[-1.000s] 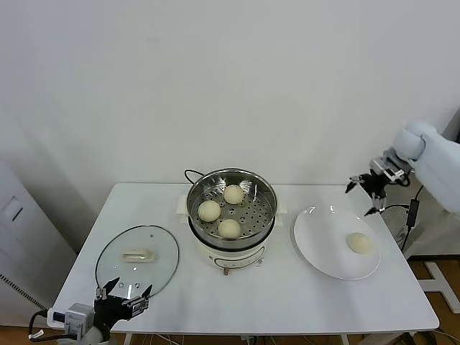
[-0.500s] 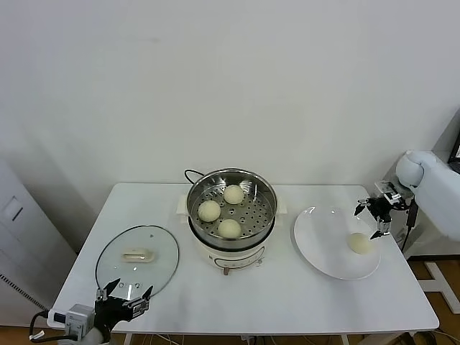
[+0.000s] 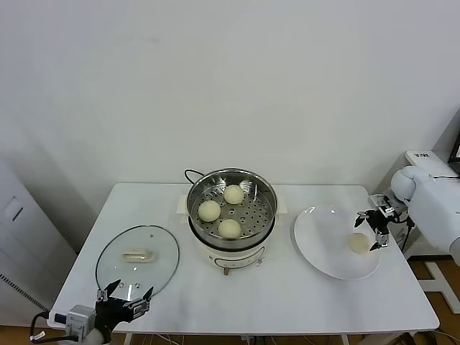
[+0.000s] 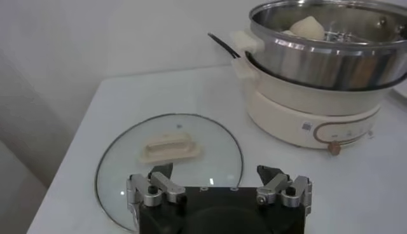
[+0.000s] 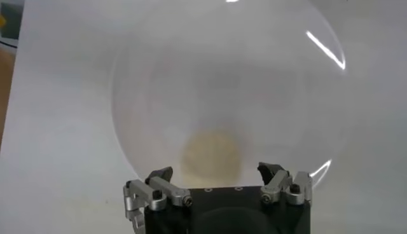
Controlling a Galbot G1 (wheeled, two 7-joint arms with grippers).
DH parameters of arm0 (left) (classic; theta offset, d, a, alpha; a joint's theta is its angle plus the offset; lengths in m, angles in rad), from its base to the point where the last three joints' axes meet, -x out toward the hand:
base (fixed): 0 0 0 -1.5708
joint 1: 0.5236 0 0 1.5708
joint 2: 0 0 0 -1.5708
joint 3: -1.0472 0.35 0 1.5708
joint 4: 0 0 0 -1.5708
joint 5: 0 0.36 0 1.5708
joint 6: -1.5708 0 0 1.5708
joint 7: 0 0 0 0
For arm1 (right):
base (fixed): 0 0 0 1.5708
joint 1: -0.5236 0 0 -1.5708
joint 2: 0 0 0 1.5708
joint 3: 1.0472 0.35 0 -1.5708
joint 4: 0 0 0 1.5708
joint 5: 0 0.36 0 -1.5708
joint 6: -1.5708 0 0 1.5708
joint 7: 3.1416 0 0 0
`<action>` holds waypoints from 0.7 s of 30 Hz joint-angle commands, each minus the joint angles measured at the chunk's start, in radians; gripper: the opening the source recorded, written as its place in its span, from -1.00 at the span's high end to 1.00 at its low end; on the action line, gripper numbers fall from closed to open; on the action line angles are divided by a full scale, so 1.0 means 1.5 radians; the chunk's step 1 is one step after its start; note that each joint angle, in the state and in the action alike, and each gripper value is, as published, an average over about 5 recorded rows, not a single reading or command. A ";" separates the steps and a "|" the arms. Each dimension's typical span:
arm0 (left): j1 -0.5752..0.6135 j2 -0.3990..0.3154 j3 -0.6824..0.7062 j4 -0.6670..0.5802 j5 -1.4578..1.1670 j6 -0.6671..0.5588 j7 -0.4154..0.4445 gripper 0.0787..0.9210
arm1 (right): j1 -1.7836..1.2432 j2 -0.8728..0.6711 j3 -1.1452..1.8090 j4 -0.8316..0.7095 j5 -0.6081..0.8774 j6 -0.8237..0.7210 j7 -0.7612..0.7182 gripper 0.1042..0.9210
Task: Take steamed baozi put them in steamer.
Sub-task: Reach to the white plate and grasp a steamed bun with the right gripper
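Three pale baozi (image 3: 229, 228) lie in the steel steamer (image 3: 267, 192) on its cream cooker base at the table's middle. A fourth baozi (image 3: 357, 242) lies on the white plate (image 3: 320, 241) at the right. My right gripper (image 3: 369, 231) is open and hovers just right of that baozi, low over the plate. In the right wrist view the baozi (image 5: 211, 154) lies between and just beyond the spread fingers (image 5: 160, 176). My left gripper (image 3: 122, 297) is open and parked at the front left table edge, near the glass lid.
The oval glass lid (image 3: 137, 259) with a cream handle lies flat at the front left, also in the left wrist view (image 4: 168, 147). A black cord (image 3: 190, 173) runs behind the steamer. The plate sits near the table's right edge.
My right gripper has come down and toward the plate, from high at the far right to just beside the baozi on the plate. The left arm has not moved.
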 commanded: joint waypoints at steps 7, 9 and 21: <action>-0.003 0.004 0.006 0.000 0.000 -0.001 0.001 -0.77 | -0.033 0.033 0.068 -0.057 -0.066 0.009 0.029 -0.73; -0.002 0.004 0.006 0.000 0.000 -0.001 0.001 -0.77 | -0.035 0.034 0.073 -0.058 -0.066 0.008 0.024 -0.69; -0.002 0.004 0.005 0.000 0.000 0.001 -0.001 -0.77 | -0.016 0.030 0.059 -0.041 -0.041 0.000 0.003 0.01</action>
